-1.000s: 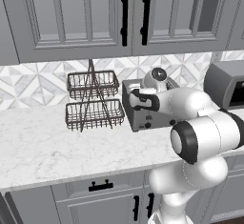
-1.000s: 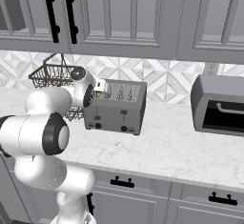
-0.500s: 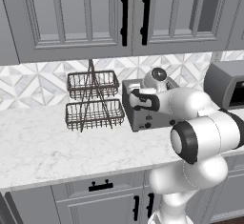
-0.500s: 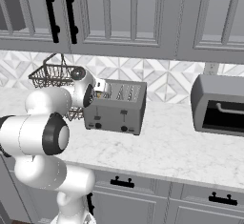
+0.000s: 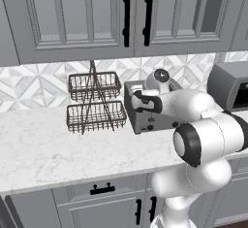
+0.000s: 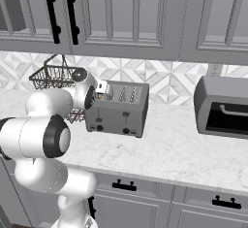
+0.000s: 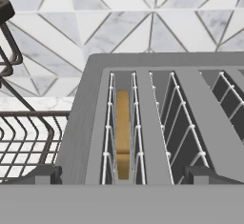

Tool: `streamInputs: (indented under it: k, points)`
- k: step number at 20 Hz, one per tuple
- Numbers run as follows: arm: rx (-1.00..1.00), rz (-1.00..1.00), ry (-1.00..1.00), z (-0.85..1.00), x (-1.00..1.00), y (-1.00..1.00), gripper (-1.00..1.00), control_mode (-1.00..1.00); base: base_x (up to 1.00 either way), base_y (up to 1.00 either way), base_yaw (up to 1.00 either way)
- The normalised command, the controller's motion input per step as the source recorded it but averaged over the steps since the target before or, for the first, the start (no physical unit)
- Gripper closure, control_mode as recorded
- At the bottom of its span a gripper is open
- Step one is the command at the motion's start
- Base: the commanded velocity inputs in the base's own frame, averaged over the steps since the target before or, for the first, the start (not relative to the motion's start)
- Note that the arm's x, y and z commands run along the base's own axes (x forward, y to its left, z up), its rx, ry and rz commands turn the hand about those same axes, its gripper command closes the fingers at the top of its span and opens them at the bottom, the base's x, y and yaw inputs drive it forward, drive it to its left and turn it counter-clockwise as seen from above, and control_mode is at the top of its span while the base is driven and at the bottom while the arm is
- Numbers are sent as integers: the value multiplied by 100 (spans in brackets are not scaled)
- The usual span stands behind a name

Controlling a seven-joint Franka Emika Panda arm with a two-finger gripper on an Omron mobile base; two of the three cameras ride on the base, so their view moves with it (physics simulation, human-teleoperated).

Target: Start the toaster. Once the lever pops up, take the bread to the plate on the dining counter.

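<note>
Gripper (image 7: pixel 124 174) spread wide, empty, above the toaster (image 6: pixel 117 109); bread (image 7: pixel 123 137) sits in its end slot. Wire basket rack (image 5: pixel 94 102) just beside; toaster oven (image 6: pixel 224 106) well apart.

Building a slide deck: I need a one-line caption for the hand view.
Open jaws poised above the toaster, the bread seated in its leftmost slot, wire basket alongside.

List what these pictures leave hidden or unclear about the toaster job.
- Toaster front: left base view, right part hidden by the arm.
- Lever: right base view, too small to tell whether it is down.
- Bread: hand view, just its top edge; the slot hides the rest.
- Gripper: hand view, just the fingertips show.
</note>
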Motion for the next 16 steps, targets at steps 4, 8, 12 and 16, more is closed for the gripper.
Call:
streamInputs:
  k: [4,8,12,16]
  points:
    - [0,0,0,0,0,0,-100,-100,0,0,0]
    - [0,0,0,0,0,0,-100,-100,0,0,0]
    - [0,0,0,0,0,0,-100,-100,0,0,0]
    - [0,0,0,0,0,0,-100,-100,0,0,0]
